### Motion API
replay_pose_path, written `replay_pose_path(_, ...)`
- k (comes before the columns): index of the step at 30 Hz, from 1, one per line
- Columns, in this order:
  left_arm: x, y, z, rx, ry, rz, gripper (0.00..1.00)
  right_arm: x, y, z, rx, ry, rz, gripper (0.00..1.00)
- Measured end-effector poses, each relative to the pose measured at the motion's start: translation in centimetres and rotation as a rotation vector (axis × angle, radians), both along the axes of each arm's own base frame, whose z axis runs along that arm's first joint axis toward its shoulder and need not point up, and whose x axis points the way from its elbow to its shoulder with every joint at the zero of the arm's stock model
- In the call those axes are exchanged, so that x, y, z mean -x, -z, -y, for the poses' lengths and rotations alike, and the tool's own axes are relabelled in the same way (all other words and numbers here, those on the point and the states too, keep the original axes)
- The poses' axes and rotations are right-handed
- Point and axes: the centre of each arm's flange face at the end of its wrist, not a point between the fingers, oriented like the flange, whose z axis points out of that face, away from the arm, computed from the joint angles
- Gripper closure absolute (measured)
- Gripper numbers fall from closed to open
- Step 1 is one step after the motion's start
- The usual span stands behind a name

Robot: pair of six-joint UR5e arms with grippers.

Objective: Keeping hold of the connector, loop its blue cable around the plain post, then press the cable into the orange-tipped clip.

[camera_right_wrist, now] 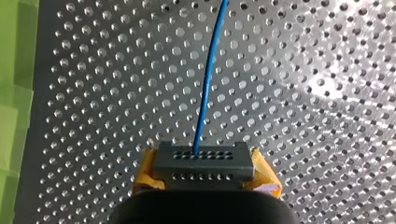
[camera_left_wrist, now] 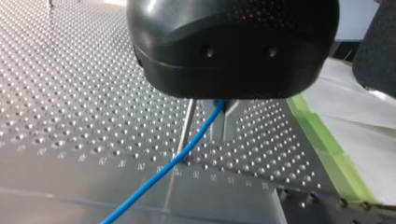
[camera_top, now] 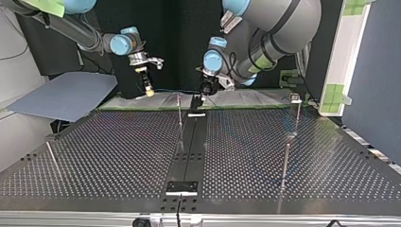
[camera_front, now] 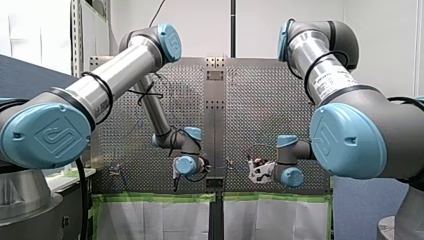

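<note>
Holding connector (camera_right_wrist: 203, 161) clamped in right gripper (camera_right_wrist: 204, 173), yellow pads (camera_right_wrist: 144, 172) on both ends, likely to anchor it. Blue cable (camera_right_wrist: 205, 93) straight ahead from there. Pinching same cable in left gripper (camera_left_wrist: 223, 122), fingers nearly together, just beside plain post (camera_left_wrist: 187, 123), probably to steer the loop.

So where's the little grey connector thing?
In the right wrist view, the connector sits clamped between my right gripper's yellow pads, its blue cable running out ahead.
</note>
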Motion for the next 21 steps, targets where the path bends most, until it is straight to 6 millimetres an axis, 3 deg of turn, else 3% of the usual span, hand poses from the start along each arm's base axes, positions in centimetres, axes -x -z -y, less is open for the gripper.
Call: replay_pose_path(21,1.4,-0.8,3.4,0.004,0.026,0.05,0.96,1.4,-0.8,2.8,0.009,0.036,0.02,1.0)
